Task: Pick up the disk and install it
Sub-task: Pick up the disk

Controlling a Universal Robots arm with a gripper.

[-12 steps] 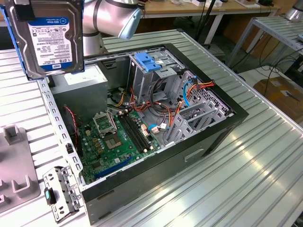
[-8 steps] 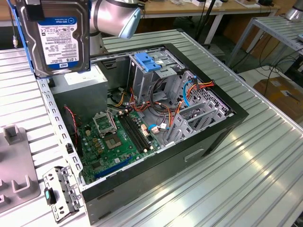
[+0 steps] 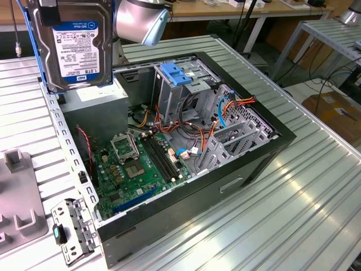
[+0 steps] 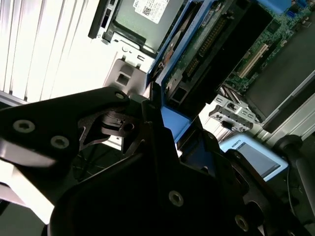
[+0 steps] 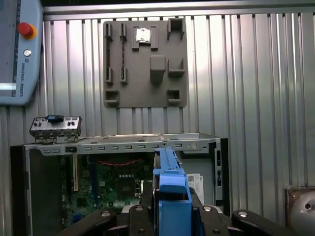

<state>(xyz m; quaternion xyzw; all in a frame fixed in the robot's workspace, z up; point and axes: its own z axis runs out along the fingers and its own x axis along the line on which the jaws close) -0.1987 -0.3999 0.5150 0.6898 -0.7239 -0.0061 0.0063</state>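
Disk (image 3: 73, 45) hangs above the open case (image 3: 282, 138), gripper (image 5: 171, 206) clamped on it; pick-up looks done, install not. Seating it likely calls for squaring it to the cage (image 3: 169, 99).

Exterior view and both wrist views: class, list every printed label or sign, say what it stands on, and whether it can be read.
White-and-blue paper label on the dark, blue-framed rectangular disk: upside down, large print reads "WD Blue" and "1.0TB", fine print not safely readable.
White sticker on the grey metal box: too small.
Sideways lettering on the grey teach pendant: too small to quote.
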